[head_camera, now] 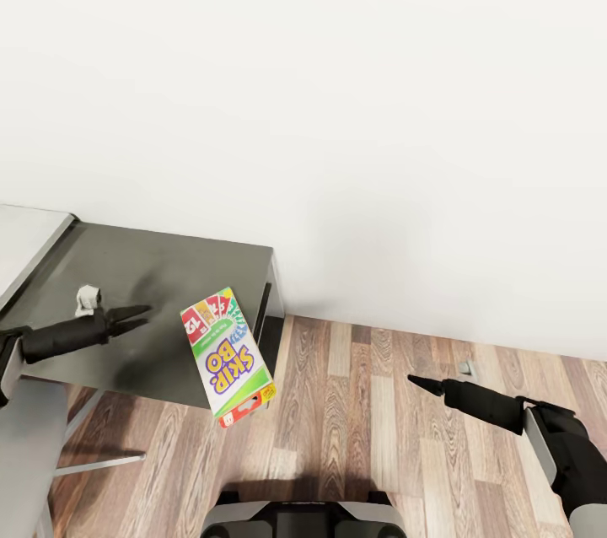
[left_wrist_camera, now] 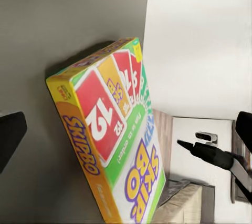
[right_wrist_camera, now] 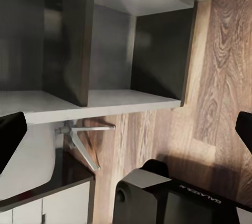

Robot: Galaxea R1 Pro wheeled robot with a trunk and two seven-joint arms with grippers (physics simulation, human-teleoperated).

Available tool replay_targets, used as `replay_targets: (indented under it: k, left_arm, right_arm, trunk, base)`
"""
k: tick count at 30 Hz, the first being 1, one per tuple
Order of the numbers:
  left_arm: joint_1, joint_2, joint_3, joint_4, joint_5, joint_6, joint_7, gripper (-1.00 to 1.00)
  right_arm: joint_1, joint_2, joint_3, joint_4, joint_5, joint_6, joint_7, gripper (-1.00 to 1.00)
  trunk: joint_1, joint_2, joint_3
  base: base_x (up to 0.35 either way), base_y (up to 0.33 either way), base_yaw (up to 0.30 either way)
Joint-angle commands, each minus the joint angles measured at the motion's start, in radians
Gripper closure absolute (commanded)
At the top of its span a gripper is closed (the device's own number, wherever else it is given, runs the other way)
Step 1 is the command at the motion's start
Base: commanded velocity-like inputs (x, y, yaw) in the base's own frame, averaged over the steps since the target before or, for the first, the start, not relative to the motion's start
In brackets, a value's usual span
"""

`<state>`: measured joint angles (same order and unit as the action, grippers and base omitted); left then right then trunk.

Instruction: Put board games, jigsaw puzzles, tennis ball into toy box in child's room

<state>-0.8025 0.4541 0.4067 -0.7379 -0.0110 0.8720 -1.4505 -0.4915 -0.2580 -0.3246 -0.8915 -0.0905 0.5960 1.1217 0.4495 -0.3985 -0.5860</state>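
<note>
Nearest you, at the bottom edge of the head view, sits the robot's grey base (head_camera: 303,519), over a wood plank floor (head_camera: 379,437).

Next out, your right claw (head_camera: 413,380) hangs above the floor at the right, arm running back to the lower right corner. From the head cam it reads as one dark point, fingers pressed together; in the right wrist view, though, its two dark fingertips (right_wrist_camera: 10,137) sit at opposite edges w/ a wide gap, so you can't tell for sure. It holds nothing.

At about the same depth, the Skip-Bo board game (head_camera: 228,357) lies tilted at the near right corner of the dark grey counter (head_camera: 160,268), its lower end sticking out past the counter edge over the floor. The left wrist view shows the box (left_wrist_camera: 118,150) up close: red "12" card art, green and white face, orange side.

Your left claw (head_camera: 143,314) is over the counter just left of the box, tips wide apart, not touching it, pinching nothing. A small pale object (head_camera: 88,298) sits on the counter behind that arm; too small to ID.

Farthest, a plain white wall (head_camera: 337,99) meets the floor.
</note>
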Motion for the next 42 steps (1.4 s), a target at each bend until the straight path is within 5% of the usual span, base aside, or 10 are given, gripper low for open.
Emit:
replay_targets:
  k: [1, 5, 14, 20, 23, 42]
  left_arm:
    - [0.005, 0.000, 0.002, -0.001, -0.001, 0.010, -0.019, -1.00]
    - [0.024, 0.007, 0.009, -0.005, -0.001, 0.010, -0.118, -1.00]
    - [0.029, 0.013, 0.012, -0.006, 0.002, -0.024, -0.120, -1.00]
    - [0.029, 0.011, 0.012, -0.006, 0.003, -0.032, -0.120, -1.00]
    - [0.029, 0.012, 0.012, -0.006, 0.003, -0.032, -0.120, -1.00]
    - [0.037, 0.010, 0.010, -0.045, 0.003, -0.036, -0.120, -1.00]
  right_arm:
    - [-0.001, 0.005, -0.001, -0.001, -0.004, 0.008, 0.001, -1.00]
    - [-0.001, 0.042, -0.001, -0.012, -0.005, 0.012, -0.002, -1.00]
    - [-0.001, 0.077, -0.002, -0.051, -0.020, 0.045, -0.004, -1.00]
    - [-0.001, 0.160, 0.001, -0.130, -0.059, 0.101, -0.008, -1.00]
    - [-0.001, 0.178, 0.002, -0.141, -0.062, 0.104, -0.008, -1.00]
    - [-0.001, 0.191, 0.007, -0.153, -0.071, 0.101, -0.005, -1.00]
  trunk:
    - [0.001, -0.002, -0.001]
    - [0.001, -0.002, -0.001]
    - [0.001, -0.002, -0.001]
    - [0.001, -0.002, -0.001]
    - [0.001, -0.002, -0.001]
    - [0.001, -0.002, 0.008]
  base:
    - [0.000, 0.000, 0.000]
    - [0.000, 0.000, 0.000]
    - [0.000, 0.000, 0.000]
    - [0.000, 0.000, 0.000]
    - [0.000, 0.000, 0.000]
    - [0.000, 0.000, -0.013]
